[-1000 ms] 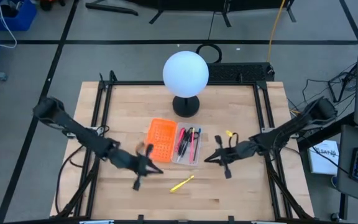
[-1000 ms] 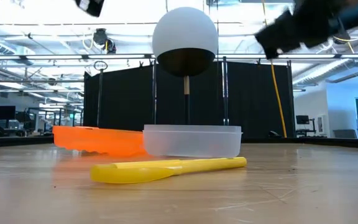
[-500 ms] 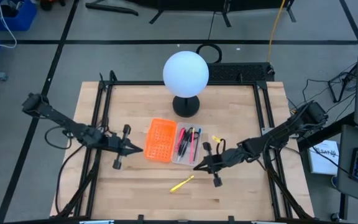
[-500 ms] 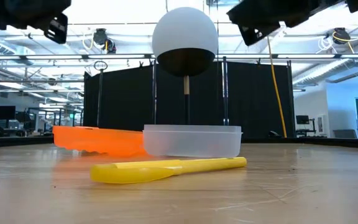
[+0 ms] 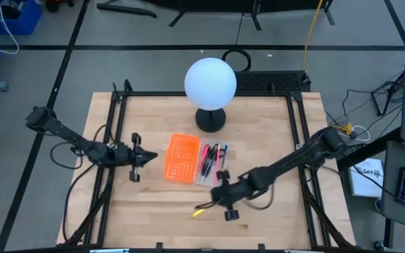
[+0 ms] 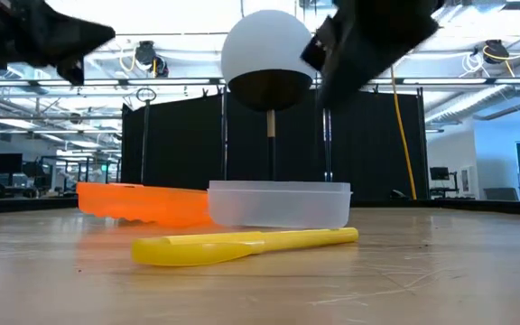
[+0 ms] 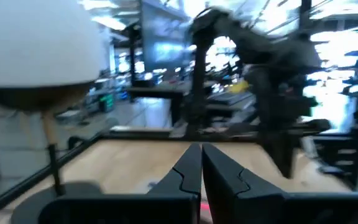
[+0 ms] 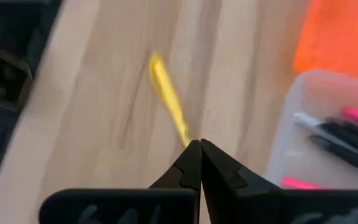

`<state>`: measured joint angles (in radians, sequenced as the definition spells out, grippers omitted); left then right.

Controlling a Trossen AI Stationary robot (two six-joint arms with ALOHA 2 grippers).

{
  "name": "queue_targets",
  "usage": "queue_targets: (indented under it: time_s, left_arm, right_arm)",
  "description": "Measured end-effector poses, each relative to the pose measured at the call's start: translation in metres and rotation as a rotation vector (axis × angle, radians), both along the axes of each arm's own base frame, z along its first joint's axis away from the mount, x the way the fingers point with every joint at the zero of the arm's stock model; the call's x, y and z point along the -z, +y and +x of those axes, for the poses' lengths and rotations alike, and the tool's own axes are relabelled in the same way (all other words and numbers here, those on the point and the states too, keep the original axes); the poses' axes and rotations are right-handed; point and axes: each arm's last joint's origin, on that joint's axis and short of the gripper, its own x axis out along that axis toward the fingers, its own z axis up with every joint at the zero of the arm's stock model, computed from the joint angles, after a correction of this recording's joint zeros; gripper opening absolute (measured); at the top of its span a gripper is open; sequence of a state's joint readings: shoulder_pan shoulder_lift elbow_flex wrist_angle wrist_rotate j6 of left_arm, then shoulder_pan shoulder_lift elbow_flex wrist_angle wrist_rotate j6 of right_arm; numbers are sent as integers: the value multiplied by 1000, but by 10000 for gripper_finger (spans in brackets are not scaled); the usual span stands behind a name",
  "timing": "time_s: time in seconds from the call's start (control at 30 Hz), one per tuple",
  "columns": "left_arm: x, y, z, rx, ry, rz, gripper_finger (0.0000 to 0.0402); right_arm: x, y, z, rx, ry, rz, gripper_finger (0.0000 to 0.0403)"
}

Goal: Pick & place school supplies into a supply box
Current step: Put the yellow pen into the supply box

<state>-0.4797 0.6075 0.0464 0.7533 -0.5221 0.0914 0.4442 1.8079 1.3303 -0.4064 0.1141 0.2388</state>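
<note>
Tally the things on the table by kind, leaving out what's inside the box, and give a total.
Yellow pen: 1
Clear supply box: 1
Orange perforated panel: 1
White globe lamp: 1
Total: 4

High view: overhead, facing straight down, far enough to take in the whole table and both arms; low view: at table-top height, level, close to the yellow pen, facing the supply box, orange panel and globe lamp; left wrist view: looks across the table toward the lamp; right wrist view: looks down close on pen, box and panel, shared with high and low views.
</note>
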Motion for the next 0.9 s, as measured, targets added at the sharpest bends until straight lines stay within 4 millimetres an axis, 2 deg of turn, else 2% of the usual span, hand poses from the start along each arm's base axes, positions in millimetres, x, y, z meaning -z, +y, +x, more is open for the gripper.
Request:
queue_targets:
  time_s: [0.17, 0.33, 0.43, 0.63, 0.9]
  left_arm:
    - [15, 1, -1, -7, 58, -78, 21]
    - [28, 0, 0, 30, 175, -164, 10]
    - [33, -1, 0, 41, 218, -181, 5]
    - [31, -1, 0, 39, 196, -175, 17]
    - [31, -1, 0, 41, 199, -173, 39]
  right_arm:
    - [12, 13, 20, -132, 206, -47, 0]
    - [11, 17, 40, -49, 271, 74, 15]
    - [11, 15, 49, -57, 287, 60, 39]
    - [24, 21, 51, -223, 259, -114, 77]
    - [33, 18, 61, -217, 221, -103, 116]
